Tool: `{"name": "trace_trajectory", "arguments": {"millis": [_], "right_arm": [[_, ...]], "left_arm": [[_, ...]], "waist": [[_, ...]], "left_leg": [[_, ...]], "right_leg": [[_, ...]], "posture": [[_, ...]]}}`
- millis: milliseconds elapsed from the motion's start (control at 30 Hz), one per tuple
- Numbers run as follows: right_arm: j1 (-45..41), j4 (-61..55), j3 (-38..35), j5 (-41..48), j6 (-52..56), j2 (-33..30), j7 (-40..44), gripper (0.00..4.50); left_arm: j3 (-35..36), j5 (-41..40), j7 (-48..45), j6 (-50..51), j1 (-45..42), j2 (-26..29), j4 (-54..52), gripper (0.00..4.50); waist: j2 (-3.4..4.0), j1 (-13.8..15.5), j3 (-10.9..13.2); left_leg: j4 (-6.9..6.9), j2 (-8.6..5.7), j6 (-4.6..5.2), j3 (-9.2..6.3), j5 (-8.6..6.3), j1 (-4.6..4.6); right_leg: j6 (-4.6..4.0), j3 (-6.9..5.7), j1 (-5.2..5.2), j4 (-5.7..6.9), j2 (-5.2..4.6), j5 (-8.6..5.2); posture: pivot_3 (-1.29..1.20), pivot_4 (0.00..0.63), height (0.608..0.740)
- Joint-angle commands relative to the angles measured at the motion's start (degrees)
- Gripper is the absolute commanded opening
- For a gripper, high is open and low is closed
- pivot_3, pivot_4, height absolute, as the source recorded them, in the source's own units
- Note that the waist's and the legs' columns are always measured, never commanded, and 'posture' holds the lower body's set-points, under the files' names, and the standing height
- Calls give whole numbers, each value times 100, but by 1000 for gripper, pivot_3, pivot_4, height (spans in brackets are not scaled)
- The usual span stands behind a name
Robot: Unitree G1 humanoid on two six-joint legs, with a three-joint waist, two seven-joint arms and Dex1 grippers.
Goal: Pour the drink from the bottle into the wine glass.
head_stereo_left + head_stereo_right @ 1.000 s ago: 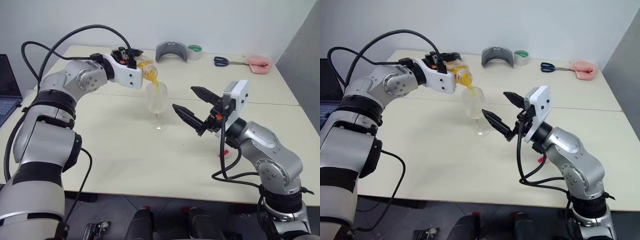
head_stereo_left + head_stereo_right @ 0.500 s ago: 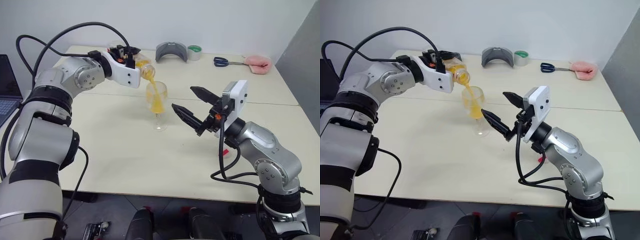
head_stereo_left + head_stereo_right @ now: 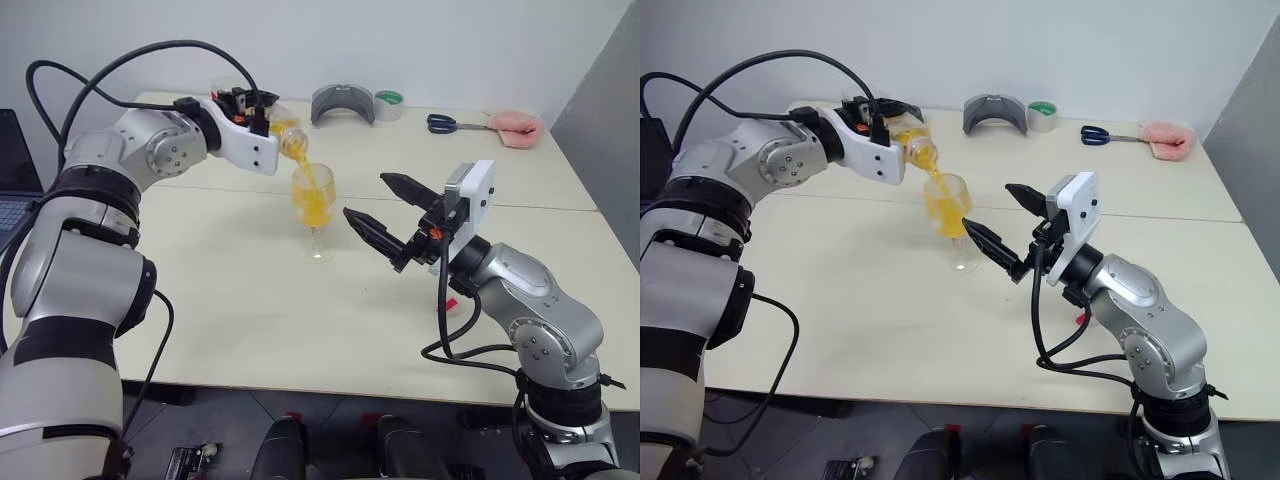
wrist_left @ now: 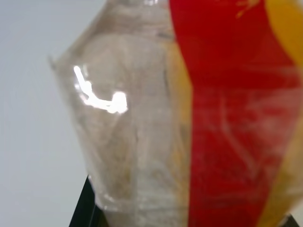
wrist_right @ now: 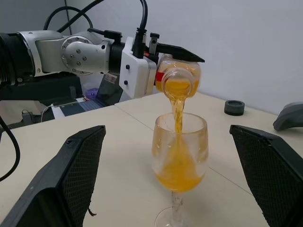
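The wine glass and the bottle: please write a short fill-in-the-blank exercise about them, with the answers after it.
1. The left end effector holds the bottle tilted over the wine glass, and the drink in the glass is ____ in colour.
2. The right end effector is ____ and holds nothing.
3. The glass stands on the ____.
4. Behind it, at the far table edge, lie blue-handled ____.

Answers: orange; open; table; scissors

A lab or office: plain pale tables (image 3: 250, 300), a laptop (image 3: 12, 180), tape (image 3: 389, 103), scissors (image 3: 455, 123).
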Motion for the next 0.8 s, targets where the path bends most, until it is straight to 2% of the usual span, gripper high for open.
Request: {"name": "trace_trajectory", "arguments": {"millis": [33, 800], "right_arm": [[-79, -106, -23, 2, -83, -11, 62, 4500], [-41, -226, -27, -19, -47, -73, 72, 4500]], "left_arm": [[31, -17, 160, 27, -287, 107, -47, 1608], [-79, 92, 285, -27, -324, 107, -37, 1608]], "waist": [[0, 0, 0], [0, 0, 0]], "left_leg": [[0, 0, 0, 0, 0, 0], [1, 0, 0, 0, 0, 0]], "right_leg": [[0, 0, 0, 0, 0, 0], [0, 0, 0, 1, 0, 0]], "posture": [[0, 150, 740], [0, 150, 740]]}}
